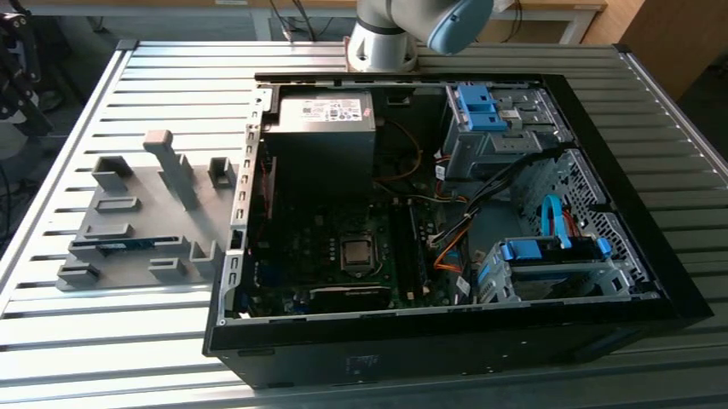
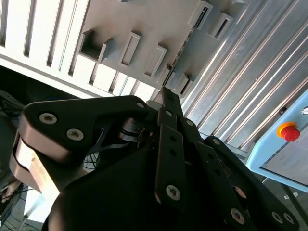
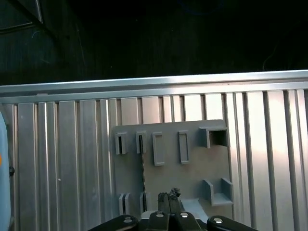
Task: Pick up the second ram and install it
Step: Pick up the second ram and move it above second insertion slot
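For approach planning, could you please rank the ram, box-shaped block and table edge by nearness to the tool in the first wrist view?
1. Second ram, slotted beside the tool.
2. Box-shaped block, far corner of the plate.
3. Table edge, beyond the plate.

Second ram (image 1: pixel 119 247) lies in holder tray (image 1: pixel 146 223), exterior view's left of case (image 1: pixel 455 345)

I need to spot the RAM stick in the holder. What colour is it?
Blue-green; the ram stick shows best in the exterior view, in the grey holder.
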`<state>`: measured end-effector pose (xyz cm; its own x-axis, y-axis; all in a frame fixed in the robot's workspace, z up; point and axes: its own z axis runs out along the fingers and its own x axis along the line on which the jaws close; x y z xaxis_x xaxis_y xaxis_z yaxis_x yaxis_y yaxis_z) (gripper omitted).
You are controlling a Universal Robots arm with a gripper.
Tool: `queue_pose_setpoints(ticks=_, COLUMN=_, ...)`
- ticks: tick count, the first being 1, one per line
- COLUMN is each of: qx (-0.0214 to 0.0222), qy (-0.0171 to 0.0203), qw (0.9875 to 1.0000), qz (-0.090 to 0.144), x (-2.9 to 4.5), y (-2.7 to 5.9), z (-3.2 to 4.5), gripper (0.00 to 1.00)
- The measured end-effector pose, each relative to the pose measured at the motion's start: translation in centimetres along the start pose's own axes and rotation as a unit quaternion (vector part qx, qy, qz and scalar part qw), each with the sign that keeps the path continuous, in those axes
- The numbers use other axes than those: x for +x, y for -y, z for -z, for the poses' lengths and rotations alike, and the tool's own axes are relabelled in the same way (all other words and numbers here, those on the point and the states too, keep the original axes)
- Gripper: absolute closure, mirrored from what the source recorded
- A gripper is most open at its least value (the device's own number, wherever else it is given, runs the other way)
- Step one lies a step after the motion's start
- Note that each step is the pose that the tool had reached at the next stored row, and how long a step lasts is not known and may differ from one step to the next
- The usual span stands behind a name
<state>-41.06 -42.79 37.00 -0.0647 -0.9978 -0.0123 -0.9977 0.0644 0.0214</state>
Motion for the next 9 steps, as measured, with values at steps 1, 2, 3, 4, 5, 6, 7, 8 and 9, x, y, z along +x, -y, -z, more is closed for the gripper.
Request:
queue_pose_setpoints(ticks=1, qx=0.0, qy=0.0023, qw=1.0, qz=0.004, x=0.1, y=-0.1, z=-0.31, gripper=0.89)
queue_pose_setpoints(ticks=2, qx=-0.0001, qy=0.0022, qw=1.0, qz=0.005, x=0.13, y=-0.11, z=-0.42, gripper=0.89)
queue_pose_setpoints(ticks=3, qx=-0.0002, qy=0.0022, qw=1.0, qz=0.006, x=0.17, y=-0.13, z=-0.55, gripper=0.89)
queue_pose_setpoints(ticks=4, qx=-0.0001, qy=0.0022, qw=1.0, qz=0.006, x=0.19, y=-0.15, z=-0.7, gripper=0.89)
queue_pose_setpoints(ticks=5, qx=-0.0002, qy=0.0022, qw=1.0, qz=0.006, x=0.22, y=-0.15, z=-0.83, gripper=0.89)
queue_pose_setpoints(ticks=6, qx=-0.0002, qy=0.0021, qw=1.0, qz=0.006, x=0.25, y=-0.15, z=-0.95, gripper=0.83)
queue_pose_setpoints(ticks=7, qx=-0.0002, qy=0.0022, qw=1.0, qz=0.006, x=0.3, y=-0.16, z=-1.1, gripper=0.83)
queue_pose_setpoints(ticks=8, qx=-0.0002, qy=0.0022, qw=1.0, qz=0.006, x=0.34, y=-0.16, z=-1.26, gripper=0.83)
queue_pose_setpoints(ticks=9, qx=-0.0002, qy=0.0022, qw=1.0, qz=0.007, x=0.39, y=-0.17, z=-1.42, gripper=0.76)
